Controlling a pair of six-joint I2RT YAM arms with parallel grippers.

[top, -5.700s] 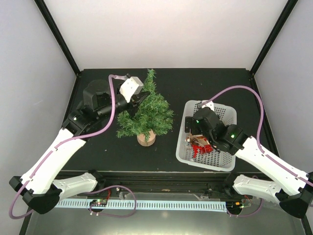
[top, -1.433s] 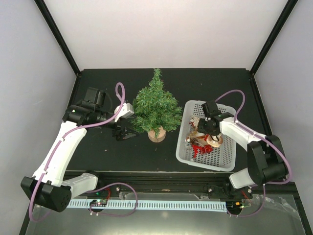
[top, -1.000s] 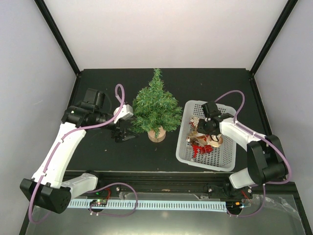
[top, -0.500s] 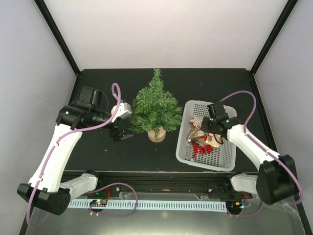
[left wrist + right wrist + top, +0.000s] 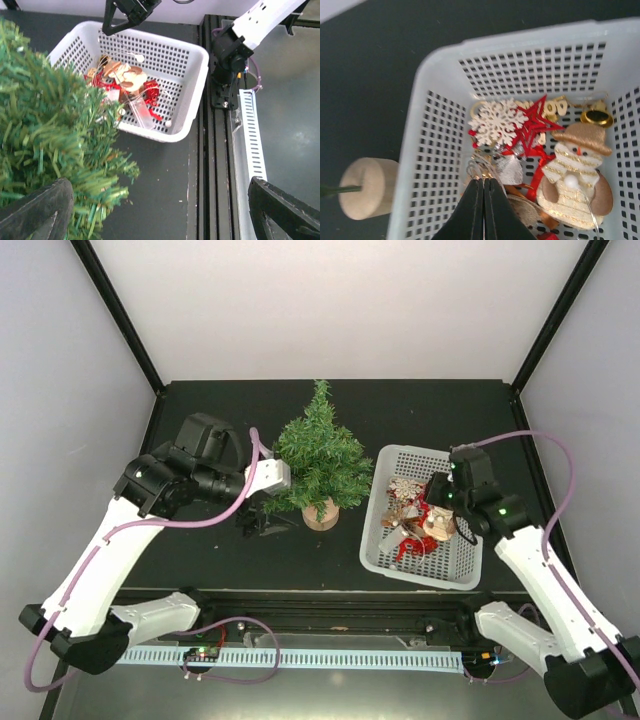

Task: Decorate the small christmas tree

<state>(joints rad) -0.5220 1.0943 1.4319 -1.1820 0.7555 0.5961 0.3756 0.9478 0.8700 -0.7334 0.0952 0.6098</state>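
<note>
Hanging over basket (image 5: 440, 150), right hand (image 5: 483, 181) maybe gripping

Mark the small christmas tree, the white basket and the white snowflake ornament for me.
small christmas tree (image 5: 318, 455), top external view, middle of the green branches.
white basket (image 5: 370, 520), top external view, left wall.
snowflake ornament (image 5: 497, 121), right wrist view, its centre.

A: Home or lab?
B: Lab. Robot test cell, clearly.
A: Based on?
B: Boxed in by plain white panels (image 5: 350, 300) on black frame posts (image 5: 115, 315). Matte black tabletop (image 5: 430, 405). Two white arms (image 5: 100, 558) bolted to a black rail (image 5: 330, 612) at the near edge. Purple cabling (image 5: 200, 523) looped loose, slotted white cable duct (image 5: 300, 656) along the front. Small exposed electronics board (image 5: 204, 653) wired beside the duct. Grey metal bench surface (image 5: 350, 695) under the whole rig.
</note>
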